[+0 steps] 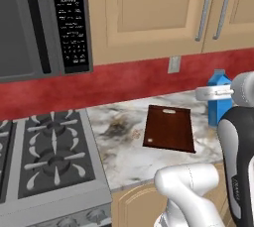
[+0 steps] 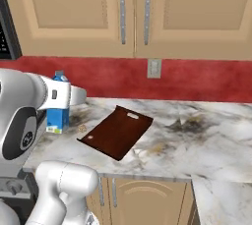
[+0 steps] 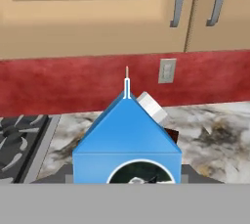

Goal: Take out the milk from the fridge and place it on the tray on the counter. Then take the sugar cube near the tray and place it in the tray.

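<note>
Bright-blue milk (image 3: pixel 127 135), reddish-brown tray (image 1: pixel 169 128), grey-marbled white counter (image 2: pixel 216 135).

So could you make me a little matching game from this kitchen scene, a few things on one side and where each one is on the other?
Things:
1. milk
2. tray
3. sugar cube
4. outlet

Places:
A. on the red wall
B. flat on the counter, nothing on it
C. in the gripper, above the counter
D. on the counter beside the tray

Pairs: 1-C, 2-B, 3-D, 4-A
</note>
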{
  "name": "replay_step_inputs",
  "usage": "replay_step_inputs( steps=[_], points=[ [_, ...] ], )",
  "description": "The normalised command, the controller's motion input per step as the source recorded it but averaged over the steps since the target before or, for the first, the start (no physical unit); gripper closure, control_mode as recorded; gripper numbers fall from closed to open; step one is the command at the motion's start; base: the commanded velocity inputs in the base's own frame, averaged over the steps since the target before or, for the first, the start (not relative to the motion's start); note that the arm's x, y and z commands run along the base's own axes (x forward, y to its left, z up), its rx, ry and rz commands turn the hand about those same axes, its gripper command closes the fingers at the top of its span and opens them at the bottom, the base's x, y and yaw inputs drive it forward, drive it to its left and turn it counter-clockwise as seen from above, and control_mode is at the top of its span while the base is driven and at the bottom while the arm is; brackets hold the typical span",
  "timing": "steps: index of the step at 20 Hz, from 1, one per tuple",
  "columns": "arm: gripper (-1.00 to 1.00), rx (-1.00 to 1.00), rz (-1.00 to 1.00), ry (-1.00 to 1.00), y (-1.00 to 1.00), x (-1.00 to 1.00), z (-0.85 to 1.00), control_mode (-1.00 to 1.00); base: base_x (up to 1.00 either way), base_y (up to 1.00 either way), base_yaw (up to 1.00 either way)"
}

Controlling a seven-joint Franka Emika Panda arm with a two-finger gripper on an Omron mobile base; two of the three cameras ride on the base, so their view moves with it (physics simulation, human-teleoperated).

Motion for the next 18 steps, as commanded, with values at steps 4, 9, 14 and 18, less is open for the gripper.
replay_step_inputs(
  steps=[4,9,14,18],
  points=[
    [1.00,0.00,0.00,0.00,0.00,0.00,0.00,1.00,1.00,-0.06,0.13],
    [1.00,0.00,0.00,0.00,0.00,0.00,0.00,1.00,0.87,-0.19,0.24],
    [1.00,0.00,0.00,0.00,0.00,0.00,0.00,1.00,0.23,-0.23,0.15],
    [1.00,0.00,0.00,0.00,0.00,0.00,0.00,1.00,0.22,-0.40,0.08]
  ],
)
